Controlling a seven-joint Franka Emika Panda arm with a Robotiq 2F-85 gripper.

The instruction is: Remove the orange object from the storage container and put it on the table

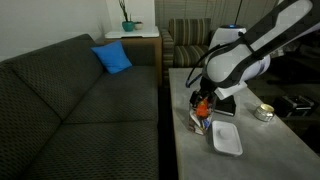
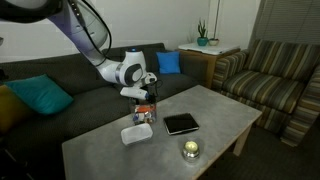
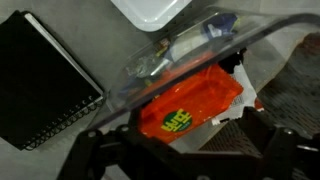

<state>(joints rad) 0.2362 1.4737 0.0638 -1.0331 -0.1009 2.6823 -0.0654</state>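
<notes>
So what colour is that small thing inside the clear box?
The orange object is orange-red with a yellow-green print; the wrist view shows it best.

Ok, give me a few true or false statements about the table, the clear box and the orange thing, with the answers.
1. The orange object lies bare on the table. False: it sits in the storage container.
2. The end effector hangs right over the storage container. True.
3. The black notebook lies on the couch. False: it lies on the table, near the white tray.
4. The round tin stands on the table, apart from the storage container. True.
5. A blue pillow rests on the couch. True.
</notes>
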